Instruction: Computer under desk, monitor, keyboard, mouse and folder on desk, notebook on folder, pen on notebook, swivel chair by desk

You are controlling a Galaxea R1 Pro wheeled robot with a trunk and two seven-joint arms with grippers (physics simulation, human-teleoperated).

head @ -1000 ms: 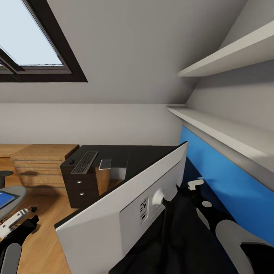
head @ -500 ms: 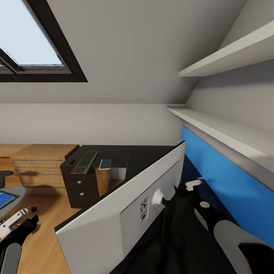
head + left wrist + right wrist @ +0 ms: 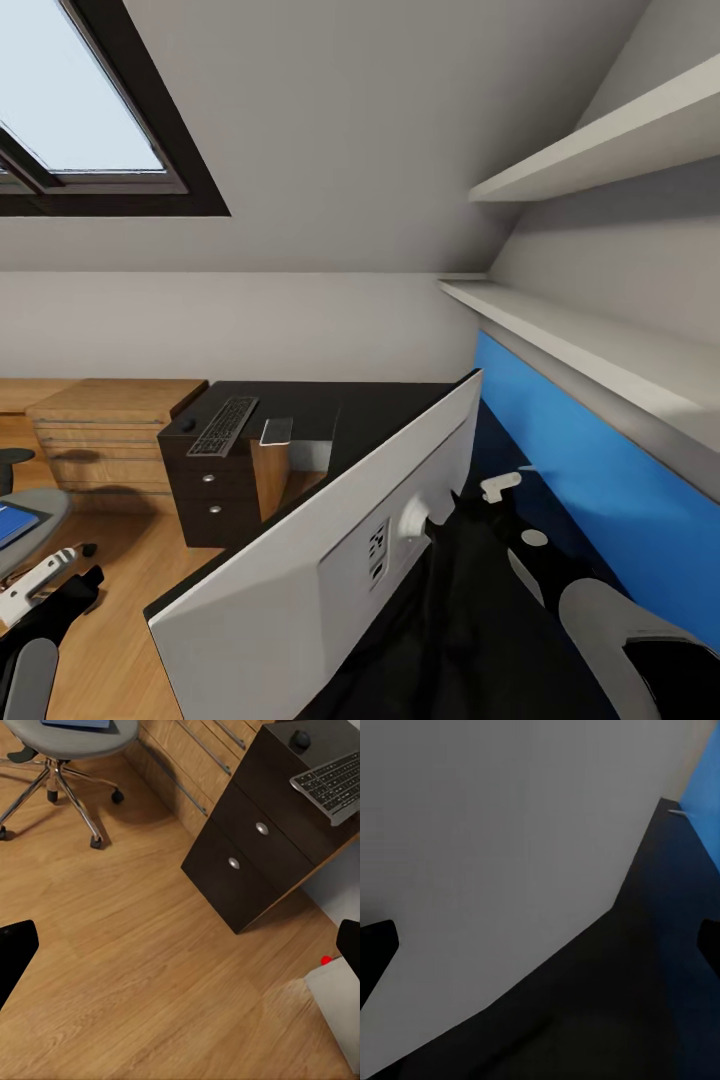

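The monitor (image 3: 300,560) stands tilted across the near part of the black desk (image 3: 370,410), its white back (image 3: 487,862) close in front of my open right gripper (image 3: 540,945). On the far wing lie the keyboard (image 3: 225,425), the mouse (image 3: 188,424) and the grey notebook (image 3: 276,431). The grey-white computer (image 3: 337,1009) sits on the floor under the desk. At the far left stands the swivel chair (image 3: 30,510) with the blue folder (image 3: 12,522) on its seat. My left gripper (image 3: 180,945) hangs open over the wood floor. A thin pale stick, maybe the pen (image 3: 679,812), lies by the blue wall.
A light wood chest of drawers (image 3: 110,430) stands left of the desk's drawer unit (image 3: 247,862). A blue wall panel (image 3: 600,470) and two grey shelves (image 3: 600,350) line the right wall. The roof window (image 3: 80,110) is at upper left.
The monitor has shifted slightly left and away from the blue wall, along with my right arm. The left arm and the things on the far wing have not moved.
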